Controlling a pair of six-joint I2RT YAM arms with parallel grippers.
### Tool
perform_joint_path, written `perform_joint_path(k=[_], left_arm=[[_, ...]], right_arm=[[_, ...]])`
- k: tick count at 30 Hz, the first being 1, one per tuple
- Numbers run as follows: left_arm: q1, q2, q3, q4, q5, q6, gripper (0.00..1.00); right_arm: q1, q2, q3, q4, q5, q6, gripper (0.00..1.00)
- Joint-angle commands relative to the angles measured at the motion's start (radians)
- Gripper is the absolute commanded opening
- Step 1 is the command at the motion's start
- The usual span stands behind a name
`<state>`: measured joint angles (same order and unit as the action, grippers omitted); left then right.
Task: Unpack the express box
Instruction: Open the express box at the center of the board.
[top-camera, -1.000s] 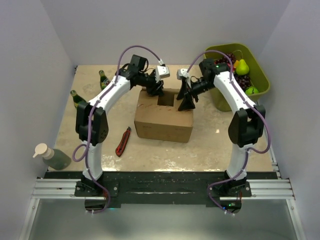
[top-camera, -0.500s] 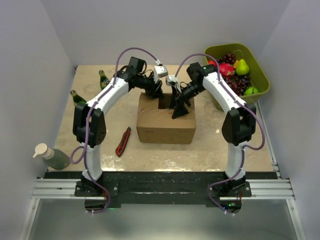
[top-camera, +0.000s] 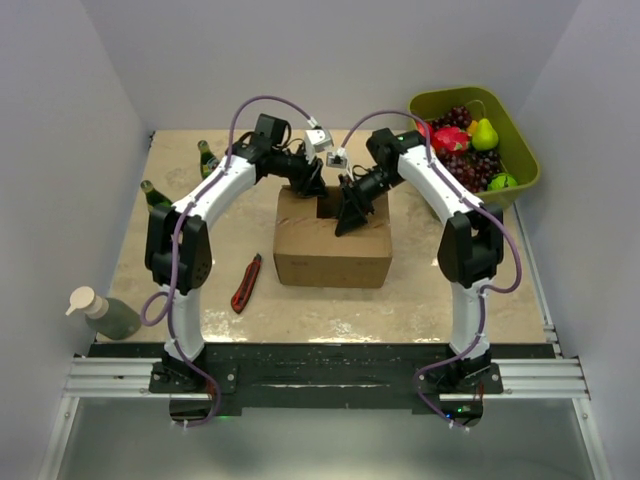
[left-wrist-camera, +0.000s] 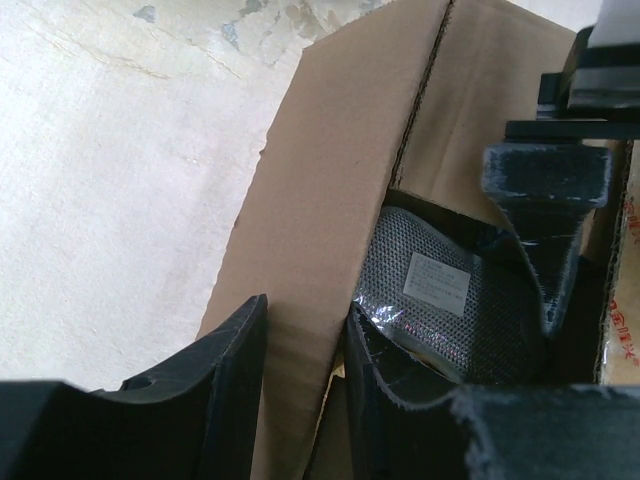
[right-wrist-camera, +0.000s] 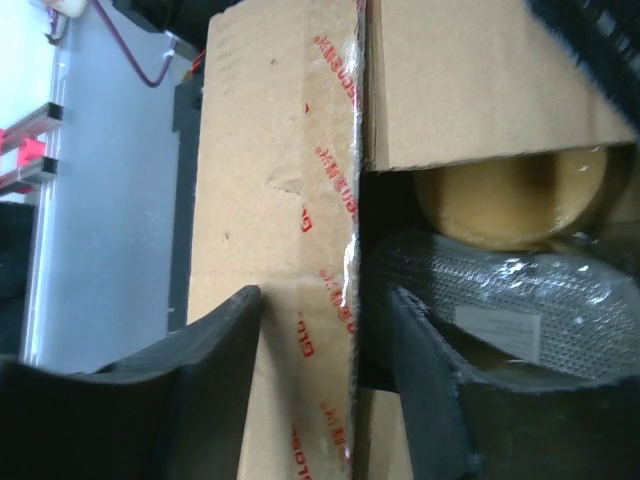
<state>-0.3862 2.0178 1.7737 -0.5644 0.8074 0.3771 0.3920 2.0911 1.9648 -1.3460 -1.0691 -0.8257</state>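
Table (top-camera: 420, 290); right hand (top-camera: 345, 222) now farther over express box (top-camera: 330, 255).

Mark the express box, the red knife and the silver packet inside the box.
express box (top-camera: 330, 268), top view, front wall.
red knife (top-camera: 246, 283), top view, mid handle.
silver packet (left-wrist-camera: 470, 340), left wrist view, mesh surface below its white label.

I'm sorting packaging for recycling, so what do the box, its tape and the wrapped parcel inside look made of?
The express box: matte brown cardboard, probably corrugated, creased at its flaps. The tape: clear glossy plastic film printed in red. The parcel: likely silvery plastic bubble wrap, shiny and dimpled, bearing a white label.
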Motion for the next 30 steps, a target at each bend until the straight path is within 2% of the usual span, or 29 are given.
perform_joint_path(k=[1,5,8,9,10,12,16,17,19,21,22,24,25,26,27,28,29,30], left_arm=[[0.035,0.055,-0.013,-0.146,-0.037,-0.086,0.00],[0.050,0.059,-0.005,-0.143,-0.048,-0.084,0.00],[0.052,0.059,-0.007,-0.144,-0.051,-0.078,0.00],[0.052,0.061,-0.007,-0.146,-0.053,-0.081,0.00],[0.052,0.062,-0.007,-0.144,-0.051,-0.080,0.00],[0.053,0.067,-0.008,-0.146,-0.048,-0.084,0.00],[0.063,0.075,-0.014,-0.138,-0.053,-0.095,0.00],[0.067,0.075,-0.019,-0.132,-0.044,-0.102,0.00],[0.079,0.078,-0.020,-0.131,-0.037,-0.112,0.00],[0.092,0.079,-0.022,-0.123,-0.021,-0.127,0.00],[0.107,0.079,-0.022,-0.121,-0.014,-0.136,0.00],[0.127,0.062,-0.029,-0.100,-0.008,-0.171,0.00],[0.148,0.053,-0.031,-0.097,0.001,-0.185,0.00],[0.161,0.044,-0.034,-0.089,0.028,-0.199,0.00],[0.171,0.021,-0.048,-0.085,0.039,-0.226,0.00],[0.193,0.007,-0.060,-0.081,0.053,-0.239,0.00],[0.202,-0.007,-0.074,-0.080,0.087,-0.248,0.00],[0.210,-0.039,-0.114,-0.077,0.102,-0.271,0.00]], right_arm=[[0.007,-0.035,-0.049,-0.111,0.029,0.126,0.48],[0.013,-0.068,-0.049,-0.111,-0.006,0.174,0.48],[0.030,-0.069,-0.003,-0.111,-0.046,0.244,0.44],[0.036,-0.087,0.006,-0.111,-0.054,0.243,0.39],[0.054,-0.100,0.011,-0.111,-0.051,0.232,0.21],[0.080,-0.137,0.040,-0.111,0.006,0.206,0.01],[0.171,-0.234,0.075,-0.108,0.129,0.061,0.00],[0.186,-0.256,0.063,-0.108,0.155,-0.029,0.00],[0.252,-0.339,0.016,-0.066,0.243,-0.102,0.00],[0.298,-0.414,-0.120,0.016,0.358,-0.127,0.00],[0.355,-0.458,-0.183,0.131,0.414,-0.125,0.00],[0.425,-0.626,-0.401,0.261,0.527,-0.162,0.00],[0.489,-0.684,-0.482,0.397,0.613,-0.168,0.00],[0.519,-0.803,-0.635,0.448,0.659,-0.208,0.00],[0.553,-0.854,-0.712,0.508,0.701,-0.220,0.00],[0.600,-0.908,-0.789,0.648,0.795,-0.227,0.00],[0.613,-0.948,-0.917,0.706,0.828,-0.236,0.00],[0.620,-1.000,-0.964,0.738,0.845,-0.260,0.00]])
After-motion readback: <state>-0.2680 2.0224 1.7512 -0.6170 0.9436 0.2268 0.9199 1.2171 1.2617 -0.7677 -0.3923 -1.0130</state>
